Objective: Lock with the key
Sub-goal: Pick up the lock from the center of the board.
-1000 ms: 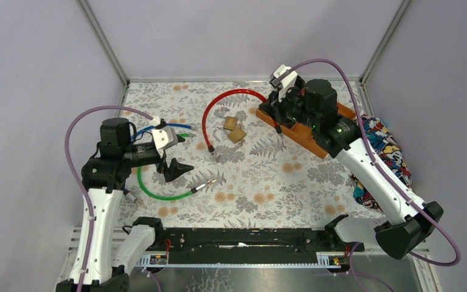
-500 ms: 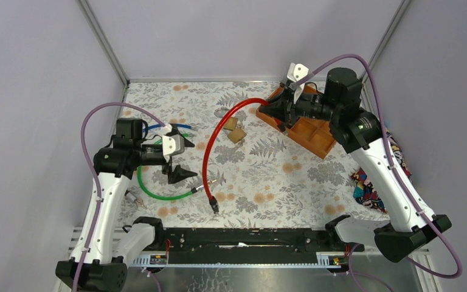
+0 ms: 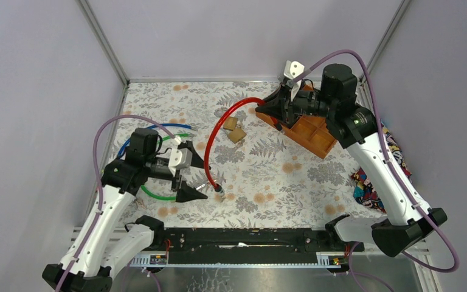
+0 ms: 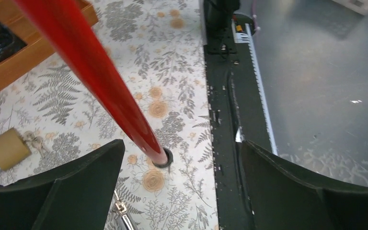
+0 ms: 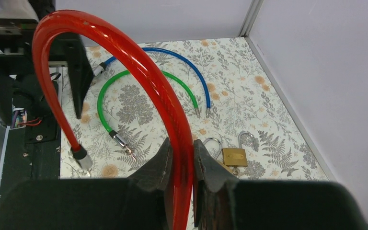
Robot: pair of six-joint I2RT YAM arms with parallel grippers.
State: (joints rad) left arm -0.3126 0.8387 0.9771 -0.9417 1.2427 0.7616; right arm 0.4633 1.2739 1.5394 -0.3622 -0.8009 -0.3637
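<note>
The right gripper (image 5: 179, 155) is clenched on a red cable (image 4: 103, 81). The cable arches over the floral tablecloth (image 3: 280, 182), and its black-capped end hangs in the air above the cloth just in front of the left gripper (image 4: 182, 143), whose fingers are spread wide and hold nothing. Two brass padlocks (image 3: 236, 135) lie side by side on the cloth between the cable's arch and the wooden tray (image 3: 316, 137), well apart from the left gripper; any key is too small to make out. A green cable (image 5: 99, 103) and a blue cable (image 5: 191, 64) curve across the cloth on the left side.
</note>
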